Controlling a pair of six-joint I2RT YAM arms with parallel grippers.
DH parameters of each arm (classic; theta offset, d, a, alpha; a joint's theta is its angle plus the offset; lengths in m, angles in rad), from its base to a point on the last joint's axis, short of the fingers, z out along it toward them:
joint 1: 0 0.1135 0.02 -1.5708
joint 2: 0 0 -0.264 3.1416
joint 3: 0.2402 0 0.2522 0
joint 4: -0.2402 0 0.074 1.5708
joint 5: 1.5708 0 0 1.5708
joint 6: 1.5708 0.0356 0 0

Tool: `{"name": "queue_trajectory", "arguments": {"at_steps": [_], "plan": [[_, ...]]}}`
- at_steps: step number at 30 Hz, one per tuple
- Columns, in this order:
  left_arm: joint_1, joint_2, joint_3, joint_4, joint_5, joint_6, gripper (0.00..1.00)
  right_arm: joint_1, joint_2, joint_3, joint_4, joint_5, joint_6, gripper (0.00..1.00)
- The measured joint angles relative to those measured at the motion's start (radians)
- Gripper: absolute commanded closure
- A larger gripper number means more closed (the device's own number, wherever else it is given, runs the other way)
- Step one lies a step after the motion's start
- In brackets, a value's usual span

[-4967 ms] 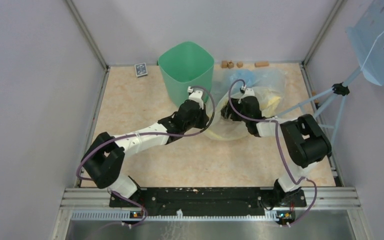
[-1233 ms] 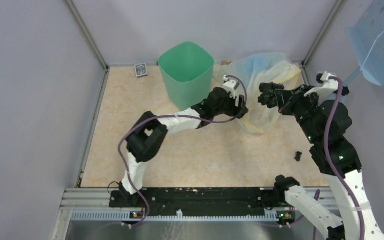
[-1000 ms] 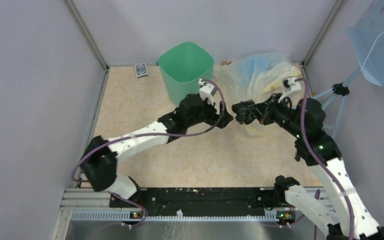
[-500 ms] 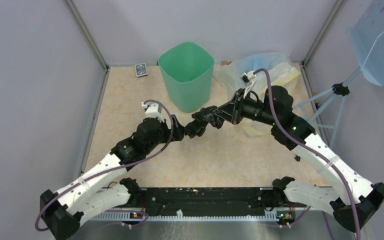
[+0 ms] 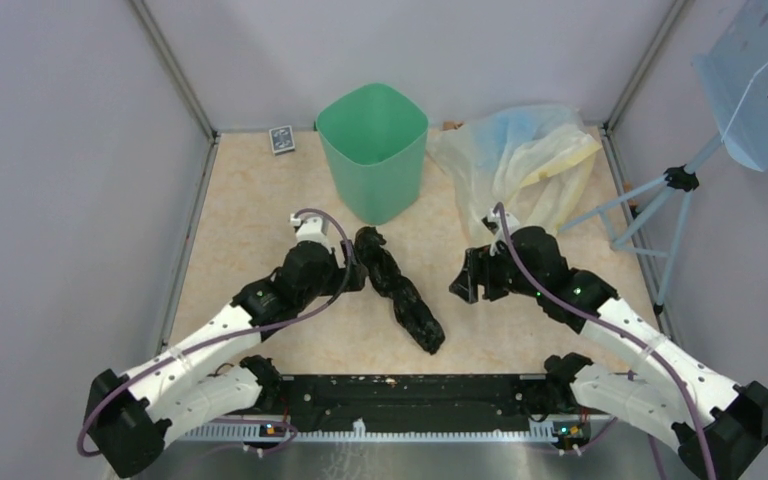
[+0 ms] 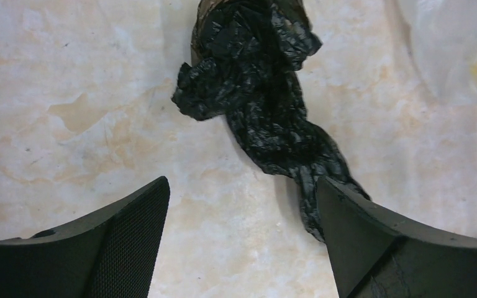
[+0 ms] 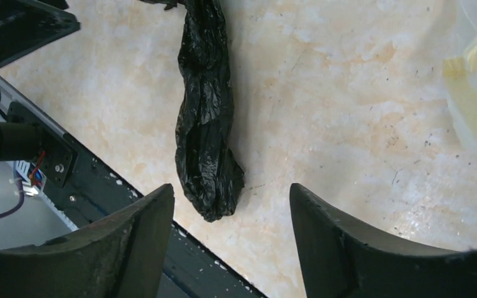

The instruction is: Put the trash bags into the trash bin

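1. In the overhead view you see the black bag (image 5: 400, 290) lying as a twisted rope on the surface (image 5: 260, 220). It runs from 11 o'clock to 5 o'clock, outside the mint-green bin (image 5: 373, 175), which stands upright at the bag's 12 o'clock.
2. Only this view shows both hands whole. Your left hand (image 5: 353, 265) is just beside the bag's upper end, and your right hand (image 5: 463, 285) stands apart at its 3 o'clock.
3. The left wrist view adds that this hand's fingers (image 6: 118, 242) are spread wide and grip nothing. The bag's tail runs toward the 4 o'clock finger; you cannot tell if they touch.
4. The right wrist view shows its fingers (image 7: 130, 248) apart and empty. The bag's lower end lies flat at 7 o'clock, near the base rail (image 7: 68, 167).
5. The pale plastic heap (image 5: 515, 150) appears whole only from overhead.
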Motion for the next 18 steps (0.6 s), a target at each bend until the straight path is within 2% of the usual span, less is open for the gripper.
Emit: {"name": "queue_trajectory", "arguments": {"at_steps": [3,9,10,13,18], "plan": [[0.032,0.070,-0.003,0.027,0.021,0.022,0.21,0.001,0.033,0.000,0.034,-0.005,-0.016,0.43],[0.092,0.165,-0.001,0.112,0.061,0.085,0.19,0.063,0.193,0.001,0.119,0.000,-0.041,0.48],[0.093,0.180,0.002,0.126,0.066,0.100,0.21,0.084,0.221,0.001,0.135,0.001,-0.045,0.49],[0.100,0.222,0.007,0.166,0.082,0.126,0.37,0.116,0.279,0.001,0.180,-0.001,-0.052,0.53],[0.137,0.306,0.016,0.209,0.114,0.106,0.42,0.136,0.346,-0.024,0.267,-0.011,-0.051,0.56]]}}
